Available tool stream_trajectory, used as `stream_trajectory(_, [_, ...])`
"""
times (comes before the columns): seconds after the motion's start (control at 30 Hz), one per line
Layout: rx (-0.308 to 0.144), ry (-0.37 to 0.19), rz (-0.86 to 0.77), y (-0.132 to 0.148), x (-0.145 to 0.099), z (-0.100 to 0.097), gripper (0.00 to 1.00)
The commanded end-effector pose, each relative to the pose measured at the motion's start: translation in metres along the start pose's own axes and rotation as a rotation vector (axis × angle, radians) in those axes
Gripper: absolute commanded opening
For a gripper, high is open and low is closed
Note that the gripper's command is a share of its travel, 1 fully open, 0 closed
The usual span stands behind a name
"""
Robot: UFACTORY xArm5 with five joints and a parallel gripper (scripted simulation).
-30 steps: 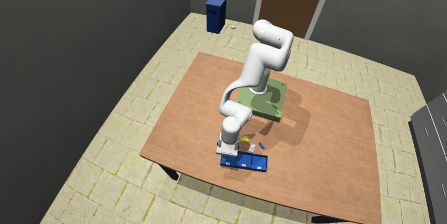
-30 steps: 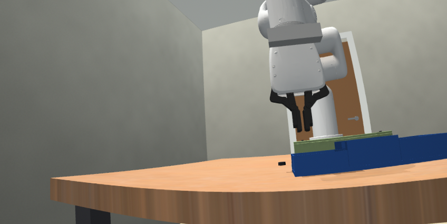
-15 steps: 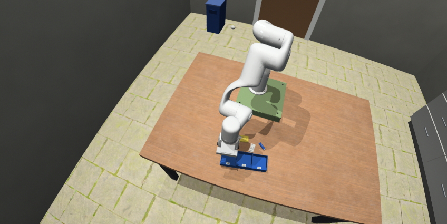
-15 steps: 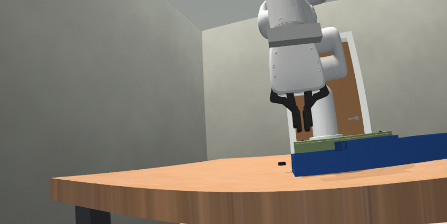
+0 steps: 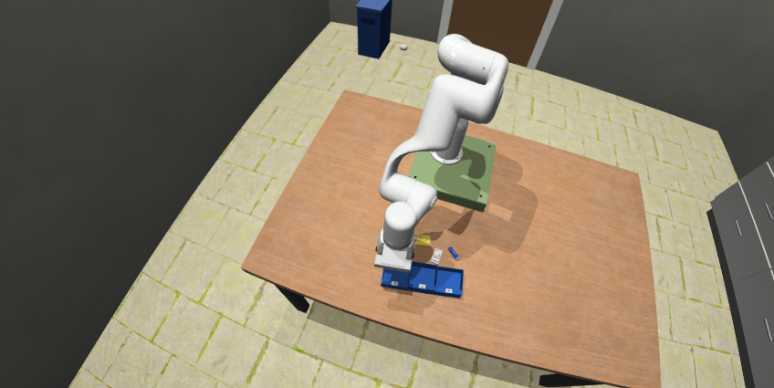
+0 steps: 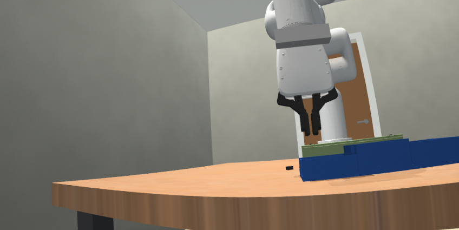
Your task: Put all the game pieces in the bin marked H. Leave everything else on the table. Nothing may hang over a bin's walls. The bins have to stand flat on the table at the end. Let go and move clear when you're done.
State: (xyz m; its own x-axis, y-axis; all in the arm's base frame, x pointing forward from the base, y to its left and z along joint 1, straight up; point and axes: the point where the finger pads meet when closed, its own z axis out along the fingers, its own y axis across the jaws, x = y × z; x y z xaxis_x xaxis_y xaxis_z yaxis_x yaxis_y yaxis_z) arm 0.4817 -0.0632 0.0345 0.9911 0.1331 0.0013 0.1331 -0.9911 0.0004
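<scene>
One wooden surface [image 5: 570,254] carries everything. One white arm [image 5: 450,107] rises from a single green base plate [image 5: 480,196] and bends down toward the near edge. Beside that edge lies one row of three joined blue bins [image 5: 453,282], each with a small white label on its front wall; the letters are too small to read, so which bin is H cannot be told. In the exterior view the bins [image 6: 380,159] stand flat on the surface.

The one gripper [image 6: 310,129] hangs above the left end of the row, its two black fingers [image 6: 303,121] drawn nearly together with only a thin gap, and nothing visible between them.

Behind the bins lie three small things: one yellow piece [image 5: 423,240] just beside the arm's wrist, one white card-like piece [image 5: 435,257], and one small blue piece [image 5: 454,253]. One tiny black piece [image 6: 288,168] lies apart on the surface, left of the bins in the exterior view.
</scene>
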Motion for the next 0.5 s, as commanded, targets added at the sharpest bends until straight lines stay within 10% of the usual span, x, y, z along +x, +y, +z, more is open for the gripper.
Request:
stream_trajectory(0.0, [-0.003, 0.004, 0.000, 0.0004, 0.0014, -0.0015, 0.09])
stream_trajectory(0.47, [-0.003, 0.004, 0.000, -0.0046, 0.0008, -0.0059, 0.09])
